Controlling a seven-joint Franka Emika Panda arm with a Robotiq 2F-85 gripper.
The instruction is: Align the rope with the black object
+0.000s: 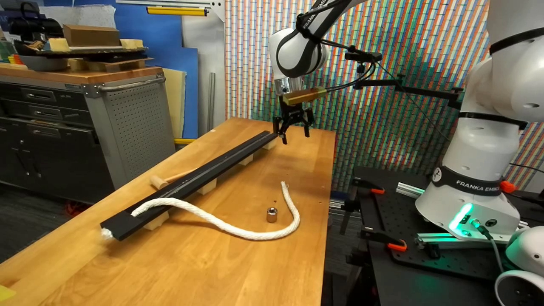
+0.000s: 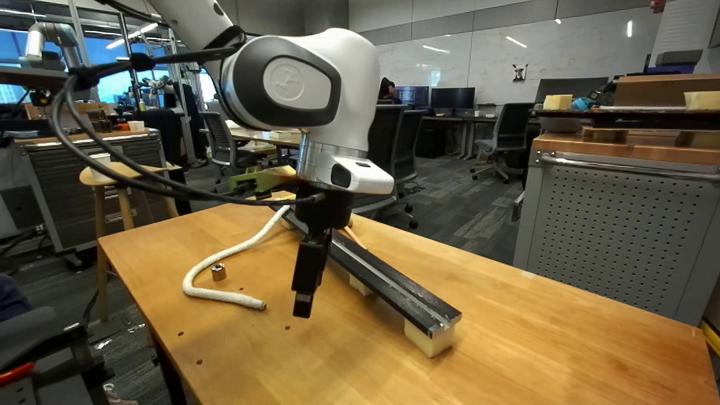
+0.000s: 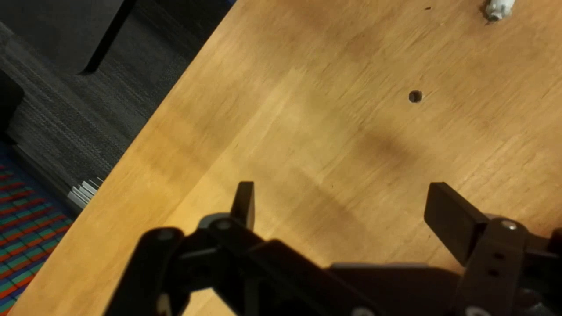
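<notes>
The white rope (image 1: 255, 235) lies curved on the table in both exterior views (image 2: 225, 296). One part crosses the near end of the black bar (image 1: 212, 169), where it seems to enter the bar; a frayed white tuft shows at that bar end. The loose end rests on the table, apart from the bar, and shows at the top of the wrist view (image 3: 499, 8). The bar also shows in an exterior view (image 2: 394, 289). My gripper (image 1: 296, 135) is open and empty above the table near the bar's far end; its fingers are wide apart in the wrist view (image 3: 344, 210).
Pale blocks (image 2: 430, 337) hold the bar above the wooden table (image 1: 238, 267). A small metal cylinder (image 1: 272, 215) stands inside the rope's curve. A wooden mallet (image 1: 158, 182) lies behind the bar. A grey cabinet (image 1: 127, 110) stands beyond the table's edge.
</notes>
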